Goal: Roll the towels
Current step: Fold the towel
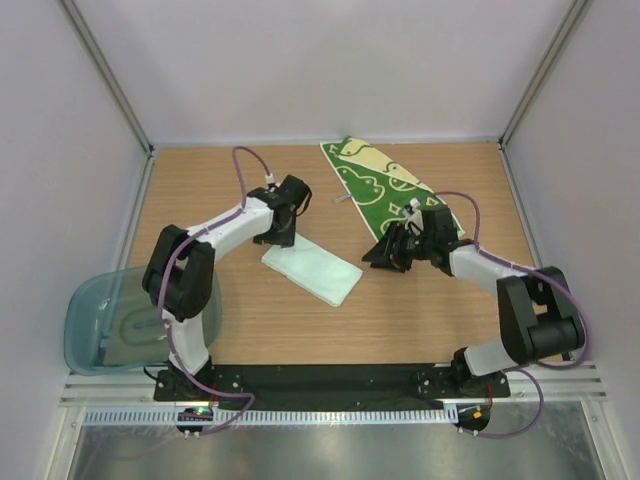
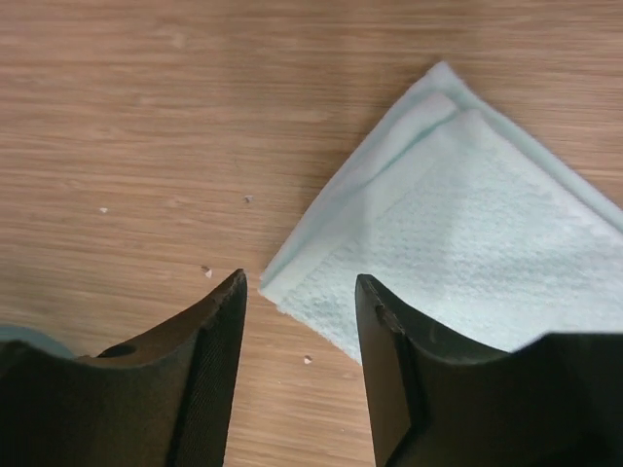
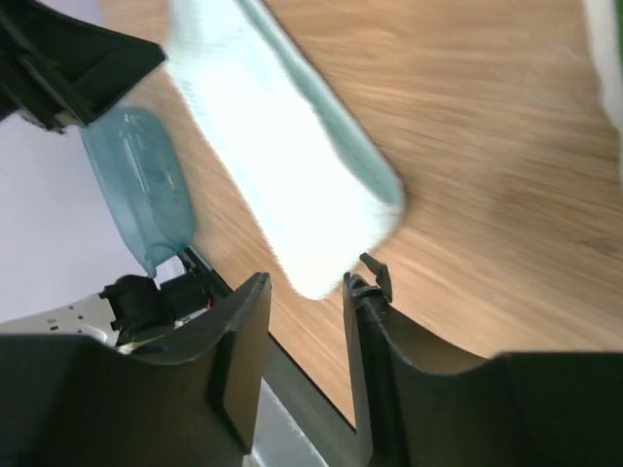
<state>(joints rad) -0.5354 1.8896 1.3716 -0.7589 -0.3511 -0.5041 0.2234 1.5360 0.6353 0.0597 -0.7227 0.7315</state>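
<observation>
Mint towel [image 1: 312, 268] lies flat mid-frame in the top view. It's folded into a long strip running diag. from upper left to lower right on the tabletop [image 1: 430, 310], w/ no roll in it yet. Green patterned towel [image 1: 385, 185] is spread flat up and right of centre, its far end near the back wall, also unrolled.

Left end effector [image 1: 277, 238] sits at the strip's upper-left end. In the left wrist view its fingers stand apart w/ nothing clamped, and the strip's corner [image 2: 311, 292] lies just past the tips at lower centre. Layered edges show there, so it's folded at least double. Right end effector [image 1: 380, 255] hovers just right of the strip, btw. the two towels. The right wrist view is blurred but shows its fingers apart too, empty, w/ the strip's other end beyond them.

Step, as I read it: pre-grasp on the mint one, rolling not begun, so approx. nothing of the task is done. Next move prob. calls for the left fingers to drop onto that corner, pinch all layers, then turn the end over along the strip's length. The right arm could steady the far end so the cloth doesn't slide on the wood. Bin [image 1: 100, 320] at lower left, beside the left arm's base, plays no part.
</observation>
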